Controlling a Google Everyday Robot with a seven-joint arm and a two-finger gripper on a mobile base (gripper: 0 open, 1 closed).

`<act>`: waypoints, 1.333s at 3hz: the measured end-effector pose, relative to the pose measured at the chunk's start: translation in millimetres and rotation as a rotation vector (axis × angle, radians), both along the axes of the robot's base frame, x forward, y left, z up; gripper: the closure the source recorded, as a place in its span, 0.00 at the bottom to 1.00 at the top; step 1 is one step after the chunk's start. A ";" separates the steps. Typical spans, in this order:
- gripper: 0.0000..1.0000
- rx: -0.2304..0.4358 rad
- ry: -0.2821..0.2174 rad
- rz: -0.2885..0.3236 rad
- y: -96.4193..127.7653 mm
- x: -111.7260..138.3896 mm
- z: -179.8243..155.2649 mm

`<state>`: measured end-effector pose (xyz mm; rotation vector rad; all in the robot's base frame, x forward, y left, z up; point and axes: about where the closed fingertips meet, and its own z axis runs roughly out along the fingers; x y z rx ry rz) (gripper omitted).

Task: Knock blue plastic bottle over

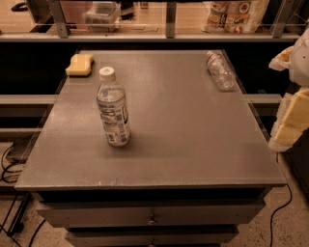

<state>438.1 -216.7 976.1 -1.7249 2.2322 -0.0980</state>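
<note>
The blue plastic bottle (113,108) stands upright on the left half of the grey table (193,140). It is clear, with a white screw cap and a white-and-blue label round its middle. My gripper (292,120) shows as white and yellowish parts at the right edge of the view, beyond the table's right side. It is far to the right of the bottle and touches nothing.
A smaller clear bottle with no label (220,70) lies on its side at the table's back right corner. A yellow sponge (80,64) sits at the back left corner. A shelf with bags (234,14) runs behind the table. Drawers (152,219) are below the front edge.
</note>
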 end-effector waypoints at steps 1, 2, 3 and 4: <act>0.00 0.004 -0.010 0.006 1.1 0.2 2.0; 0.00 0.083 -0.038 0.062 6.8 3.4 3.1; 0.00 0.242 -0.052 0.144 36.0 5.7 2.3; 0.00 0.427 -0.054 0.214 79.0 7.2 1.1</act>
